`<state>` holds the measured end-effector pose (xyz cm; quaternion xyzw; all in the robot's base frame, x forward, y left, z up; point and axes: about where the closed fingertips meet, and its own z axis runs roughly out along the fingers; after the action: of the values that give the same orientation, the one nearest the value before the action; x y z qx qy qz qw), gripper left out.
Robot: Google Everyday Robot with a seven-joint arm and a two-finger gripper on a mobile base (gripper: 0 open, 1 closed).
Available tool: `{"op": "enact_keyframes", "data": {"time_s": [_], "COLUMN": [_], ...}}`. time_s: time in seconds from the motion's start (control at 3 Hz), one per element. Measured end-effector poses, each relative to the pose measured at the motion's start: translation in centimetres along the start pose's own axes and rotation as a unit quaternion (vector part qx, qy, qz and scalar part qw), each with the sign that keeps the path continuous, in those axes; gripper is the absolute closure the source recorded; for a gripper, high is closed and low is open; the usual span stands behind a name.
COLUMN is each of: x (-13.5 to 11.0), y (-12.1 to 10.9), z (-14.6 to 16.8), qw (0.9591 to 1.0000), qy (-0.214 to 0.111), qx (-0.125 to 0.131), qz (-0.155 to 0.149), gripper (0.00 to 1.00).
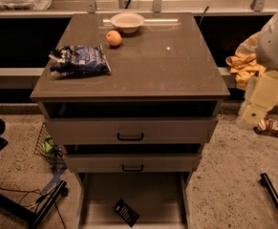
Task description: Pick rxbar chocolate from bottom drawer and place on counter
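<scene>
1 rxbar chocolate [126, 213] in bottom drawer [150, 193] | counter [172, 68]: 1 bag [80, 60], 1 orange [113, 38] | gripper [260, 101] right, grip unclear

My single cam sits high, front of cabinet [52, 109], facing down & fwd, mid-range. Counter [167, 66] upper ctr, bottom drawer [153, 194] at lower edge, gripper [259, 101] far right.

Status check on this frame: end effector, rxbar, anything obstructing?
End effector right of cabinet, level with the counter top in frame, away from the bar. Rxbar chocolate flat on floor of open bottom drawer. Nothing covering it.
</scene>
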<state>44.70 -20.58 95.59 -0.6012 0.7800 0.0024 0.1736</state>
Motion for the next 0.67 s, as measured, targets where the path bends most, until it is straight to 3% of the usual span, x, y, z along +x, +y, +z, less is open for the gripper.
{"op": "enact_keyframes", "data": {"time_s": [0.33, 0.67], "x": [-1.0, -1.0], "y": [1.8, 5.4], "z": [7.0, 15.0], "qw": [0.9949, 0.9774], "qy": [-0.086, -0.186], "qx": [-0.053, -0.1], "qz": [0.0, 0.015], "gripper": [0.0, 0.0]}}
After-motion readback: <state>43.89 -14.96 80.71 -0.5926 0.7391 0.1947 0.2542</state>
